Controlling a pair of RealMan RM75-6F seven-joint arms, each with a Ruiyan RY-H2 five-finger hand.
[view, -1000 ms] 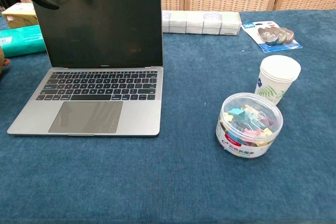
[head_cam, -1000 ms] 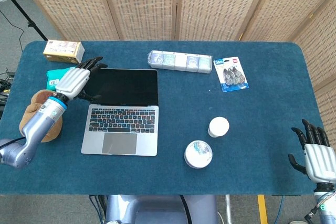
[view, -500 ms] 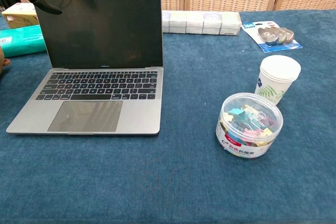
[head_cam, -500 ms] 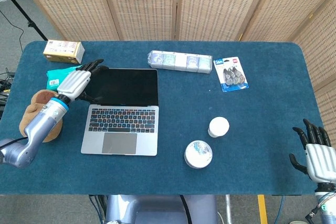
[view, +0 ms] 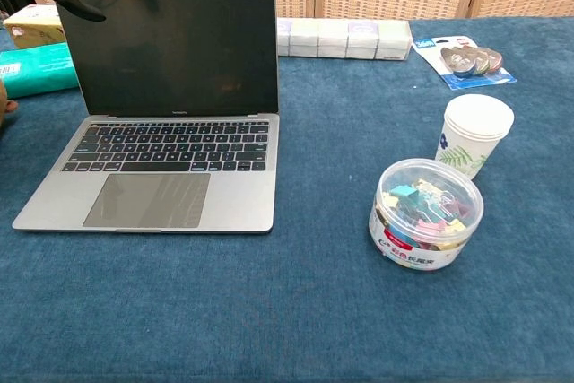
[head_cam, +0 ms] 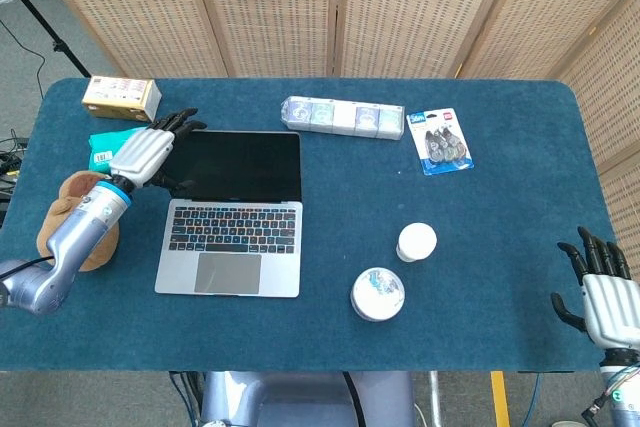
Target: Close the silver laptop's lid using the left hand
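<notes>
The open silver laptop with its dark screen [head_cam: 236, 209] sits on the left half of the blue cloth-covered table [head_cam: 500, 147], lid upright, hinge line running left-right. The left hand [head_cam: 146, 151] is right at the lid's top left corner, fingers spread and reaching behind the edge, though I can't tell if they're actually touching it. So the lid lies just right of it and would need pushing toward the near side. The right hand [head_cam: 601, 299] hangs splayed and empty off the near right corner, way further off. Labels on the small stuff are too tiny to read.
</notes>
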